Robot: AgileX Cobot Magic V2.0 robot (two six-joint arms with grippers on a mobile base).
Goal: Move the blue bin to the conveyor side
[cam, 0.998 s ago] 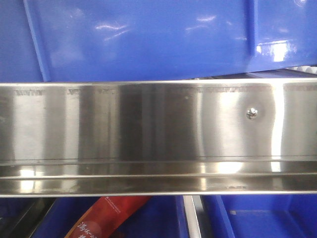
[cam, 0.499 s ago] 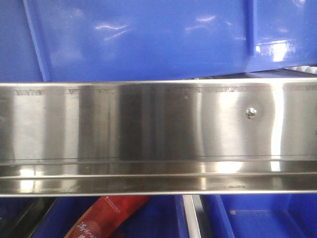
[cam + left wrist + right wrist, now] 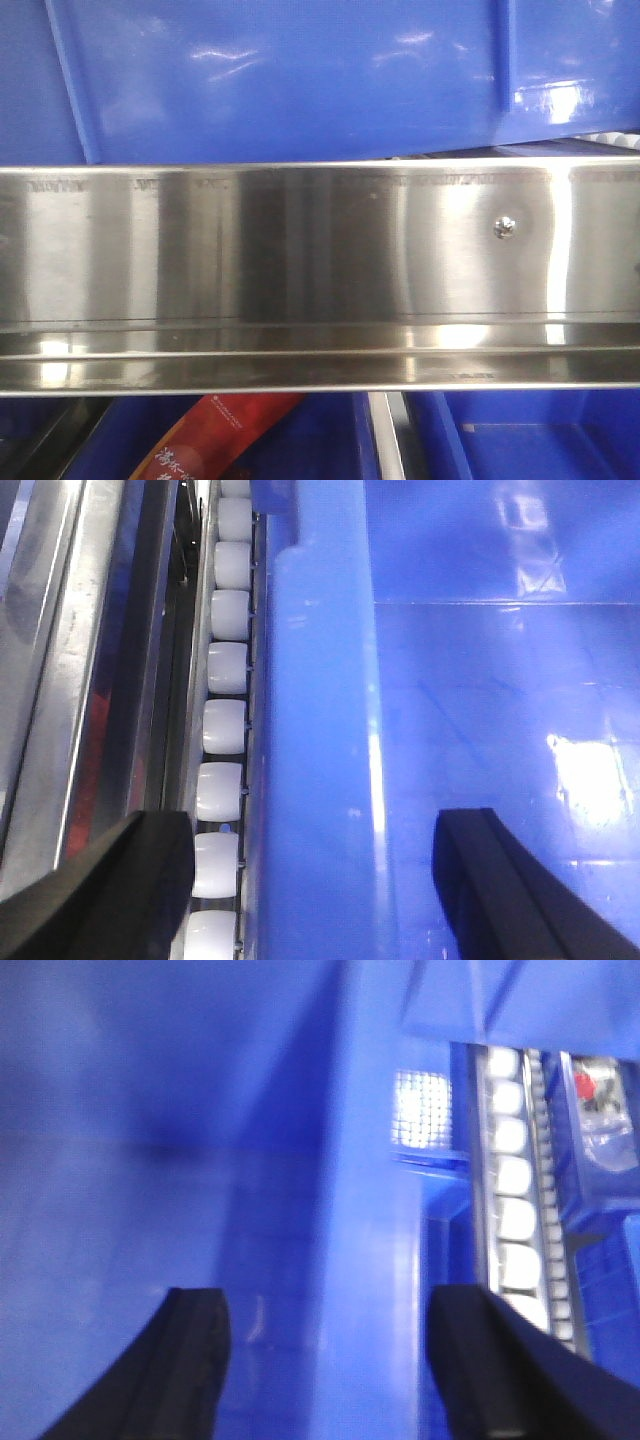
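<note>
**Change.** Against the front view of a second ago, the screw [image 3: 505,227] in the stainless rail [image 3: 300,270] and the rib on the blue bin [image 3: 300,70] have both drifted a trace to the left, and together. This reads as a small shift of the view. The bin has not visibly moved along the rail, so the transfer is judged barely under way, if at all.

**Nearest, front view.**
- A red snack packet [image 3: 215,440] lies in a lower blue bin below the rail's bottom edge.
- A second lower bin [image 3: 520,440] sits toward the right.

**Middle.** The rail spans the full width.

**Beyond.** The blue bin's glossy side wall stands behind the rail's top edge. Its lower edge clears that edge only at the right end.

**Left gripper [image 3: 310,900].** The jaws are spread wide and astride the bin's wall. One finger [image 3: 110,890] hangs outside over the white rollers [image 3: 225,730], the other over the bin's floor. No contact is visible.

**Right gripper [image 3: 330,1370].**
- The picture is blurred.
- The jaws are likewise parted, with the bin's wall between them.
- The rollers lie along the far right.

**Conveyor side.** No belt shows in any view.
</note>
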